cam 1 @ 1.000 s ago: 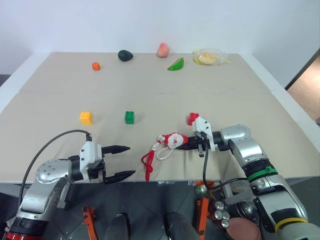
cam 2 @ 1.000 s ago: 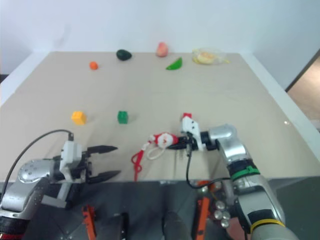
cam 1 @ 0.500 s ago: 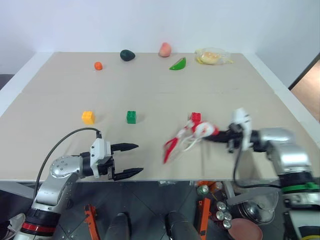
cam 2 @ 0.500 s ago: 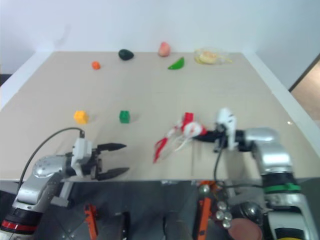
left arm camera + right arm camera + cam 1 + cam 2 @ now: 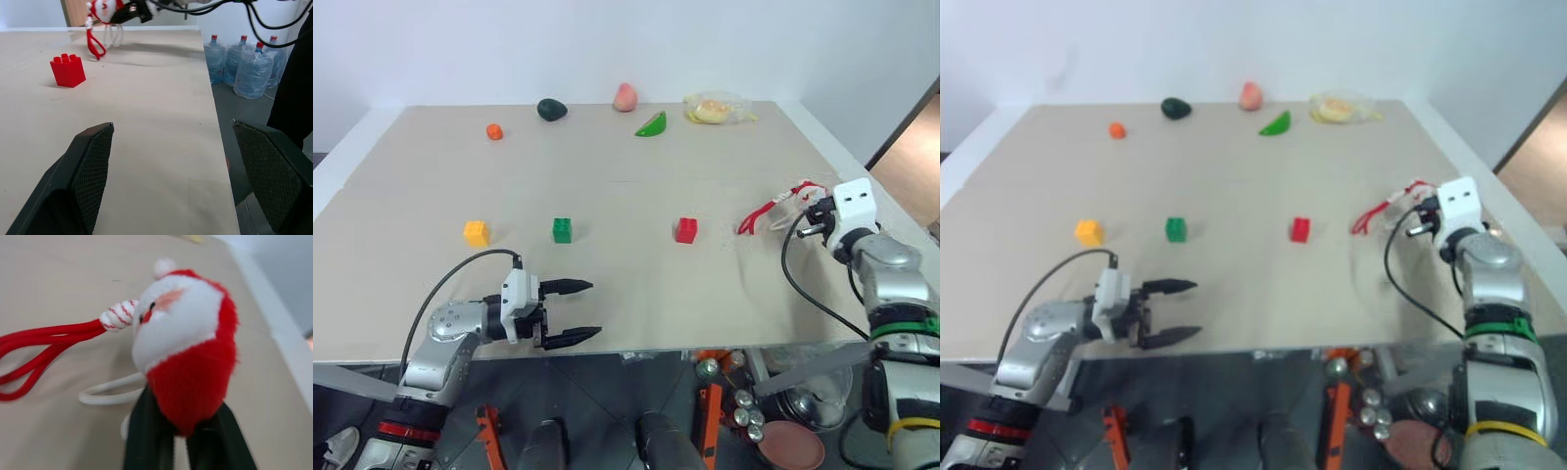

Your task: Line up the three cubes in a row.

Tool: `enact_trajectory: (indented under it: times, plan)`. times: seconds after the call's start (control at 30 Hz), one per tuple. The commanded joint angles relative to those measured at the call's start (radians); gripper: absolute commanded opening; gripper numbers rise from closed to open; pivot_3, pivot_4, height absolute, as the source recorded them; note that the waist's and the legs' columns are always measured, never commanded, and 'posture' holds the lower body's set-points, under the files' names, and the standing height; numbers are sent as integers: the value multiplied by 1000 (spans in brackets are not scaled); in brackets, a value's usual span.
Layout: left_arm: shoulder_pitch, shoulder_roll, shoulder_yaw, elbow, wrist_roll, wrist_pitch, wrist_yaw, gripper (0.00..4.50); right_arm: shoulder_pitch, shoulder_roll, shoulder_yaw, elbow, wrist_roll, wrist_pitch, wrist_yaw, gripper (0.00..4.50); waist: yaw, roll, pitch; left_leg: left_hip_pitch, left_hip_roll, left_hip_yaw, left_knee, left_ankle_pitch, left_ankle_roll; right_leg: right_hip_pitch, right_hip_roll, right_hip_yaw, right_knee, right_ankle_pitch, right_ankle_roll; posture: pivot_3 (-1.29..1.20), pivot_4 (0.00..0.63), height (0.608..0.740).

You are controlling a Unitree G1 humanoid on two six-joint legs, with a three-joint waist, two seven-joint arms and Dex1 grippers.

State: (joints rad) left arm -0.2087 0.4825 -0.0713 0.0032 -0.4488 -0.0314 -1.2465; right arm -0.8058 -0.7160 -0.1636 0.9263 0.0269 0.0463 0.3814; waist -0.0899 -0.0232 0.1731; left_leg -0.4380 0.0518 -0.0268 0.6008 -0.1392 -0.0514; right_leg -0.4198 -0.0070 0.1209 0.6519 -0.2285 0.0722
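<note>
Three studded cubes stand apart across the table's middle: yellow (image 5: 477, 233) on the left, green (image 5: 562, 230) beside it, and red (image 5: 685, 230) further right. The left wrist view also has the red cube (image 5: 67, 71). My left gripper (image 5: 583, 311) hovers open and empty near the front edge, below the green cube and pointing right. Near the table's right edge, my right gripper (image 5: 178, 423) is shut on the base of a red-and-white Santa toy (image 5: 183, 328). The toy's red cord (image 5: 759, 213) trails toward the red cube without touching it.
Along the far edge lie a small orange fruit (image 5: 494, 131), a dark avocado (image 5: 550, 109), a peach (image 5: 625, 97), a green slice (image 5: 651, 124) and a clear bag of food (image 5: 715, 108). Water bottles (image 5: 244, 63) stand on the floor beyond the table.
My right gripper swung far to the right and up, carrying the Santa toy away from the red cube. The left gripper edged slightly right, still open.
</note>
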Motion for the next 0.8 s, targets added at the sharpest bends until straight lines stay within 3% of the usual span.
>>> enact_trajectory:
  times: [0.03,0.3,0.6,0.8]
  plan:
    - [0,-4,9,-1,-2,-26,-2,4029,-82,-1,-51,71,9,-60,-125,1669,1,0,0,0,0,0,0,0,0,0,0,1,0,0,1,0,150,740]
    - [25,-11,10,0,-4,-35,9,4029,-146,33,-74,96,58,-100,-103,4373,-1,0,0,0,-1,0,-1,-1,1,0,0,2,0,-1,2,0,150,740]
    - [33,-18,11,-4,-6,-33,14,4029,-136,77,-102,-60,185,-48,78,4470,-8,2,1,0,-1,0,0,0,2,1,0,2,0,0,2,0,150,740]
    - [37,-5,26,-2,-16,-28,5,4029,63,81,-5,-449,292,87,414,4470,-5,3,2,0,0,-2,-1,0,2,1,1,1,0,-1,3,0,150,740]
